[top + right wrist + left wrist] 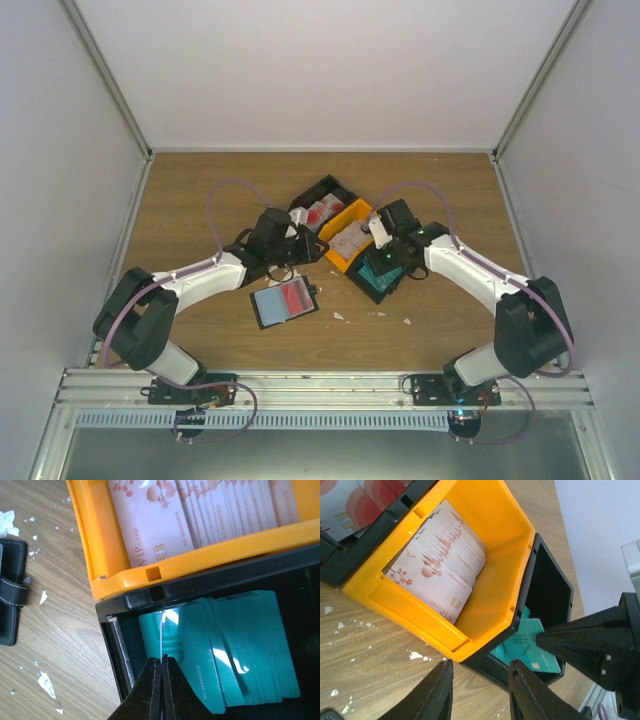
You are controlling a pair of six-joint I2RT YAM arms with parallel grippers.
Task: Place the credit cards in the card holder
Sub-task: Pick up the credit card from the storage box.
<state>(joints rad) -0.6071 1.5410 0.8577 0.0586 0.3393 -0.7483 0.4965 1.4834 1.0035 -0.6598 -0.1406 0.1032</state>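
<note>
Reaches the right arm inward from its base, elbow bent, wrist dipped over the black bin; pinches a teal card there by its edge, right gripper pressed flat together; stretches the left arm toward the orange bin; holds the left gripper narrowly parted and empty above the table, with the holder lying open flat just beside that wrist.

Glossy teal cards, wood-grain table
</note>
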